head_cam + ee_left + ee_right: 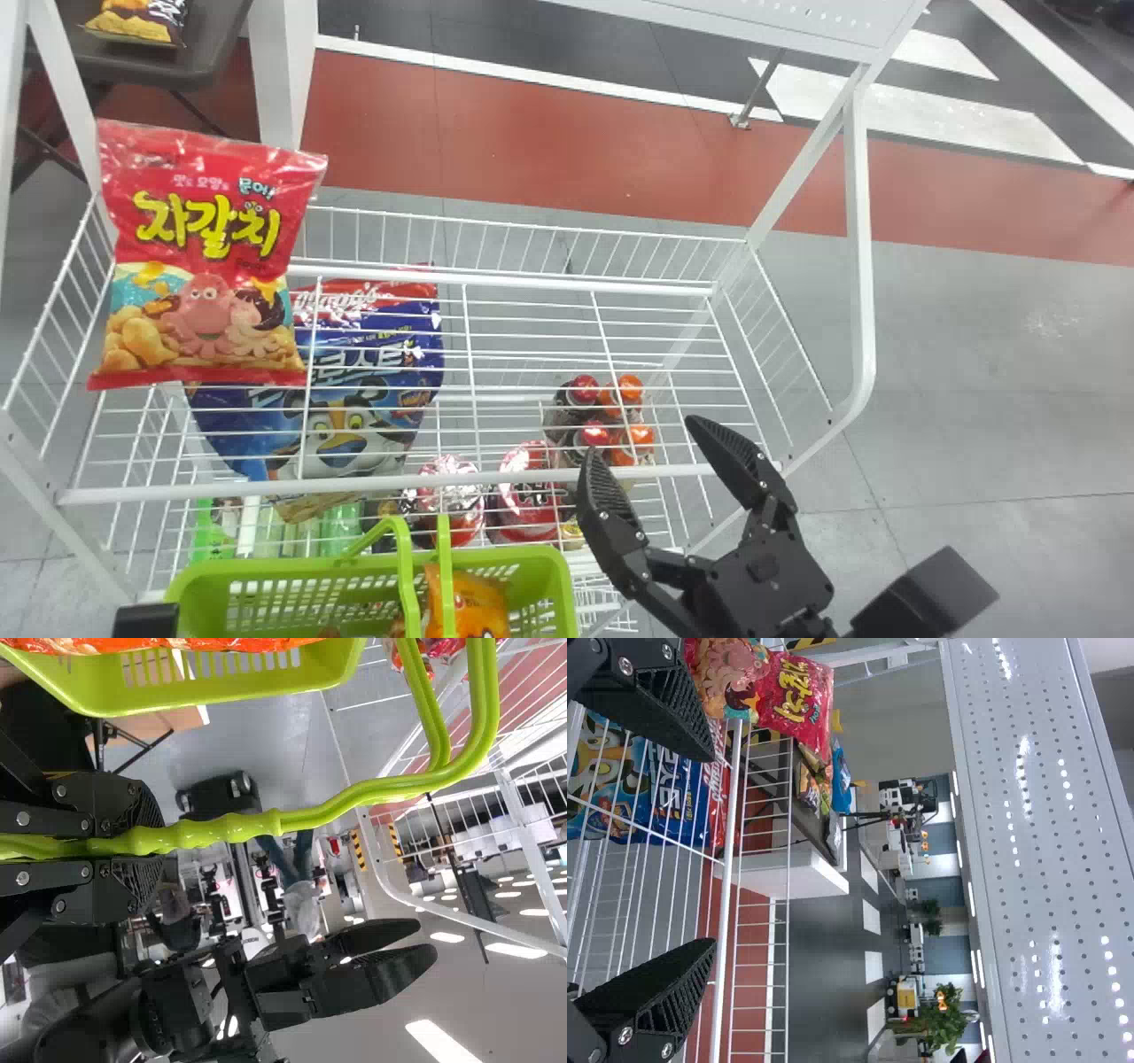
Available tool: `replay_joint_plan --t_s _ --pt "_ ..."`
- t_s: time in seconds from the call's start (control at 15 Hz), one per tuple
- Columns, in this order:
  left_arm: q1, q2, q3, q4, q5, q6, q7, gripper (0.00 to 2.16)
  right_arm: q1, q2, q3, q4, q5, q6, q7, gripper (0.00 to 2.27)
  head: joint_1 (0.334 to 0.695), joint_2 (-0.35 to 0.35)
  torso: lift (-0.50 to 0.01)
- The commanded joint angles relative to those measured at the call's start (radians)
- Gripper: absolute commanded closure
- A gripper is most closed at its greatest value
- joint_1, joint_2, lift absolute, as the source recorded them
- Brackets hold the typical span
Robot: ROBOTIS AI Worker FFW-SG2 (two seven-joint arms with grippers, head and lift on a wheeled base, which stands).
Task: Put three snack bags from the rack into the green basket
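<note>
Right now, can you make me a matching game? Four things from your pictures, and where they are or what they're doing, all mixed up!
Things:
1. red snack bag
2. orange bag
3. left pincer
4. right pincer

Places and states:
A. open, with nothing in it
B. in the green basket
C. at the left end of the upper wire shelf
D. shut on the basket's green handles

Right pairs: 1-C, 2-B, 3-D, 4-A

The red snack bag [208, 257] bears the yellow label "자갈치", with smaller text "문어!" above it. Lettering on the blue bag [341, 421] is partly obscured and not fully legible.
</note>
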Motion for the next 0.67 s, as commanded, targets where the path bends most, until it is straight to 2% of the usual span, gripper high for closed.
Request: replay_joint_plan --t_s 0.0,0.6 --pt "0.002 -0.001 0.002 0.000 0.000 0.000 0.000 2.07 -0.005 -0.014 0.012 0.007 0.047 -0.001 -0.021 0.07 0.695 -0.350 0.000" --pt "0.011 0.001 0.007 -0.011 0.002 0.000 0.000 2.07 -0.015 -0.040 0.011 0.013 0.047 -0.001 -0.021 0.07 0.695 -0.350 0.000"
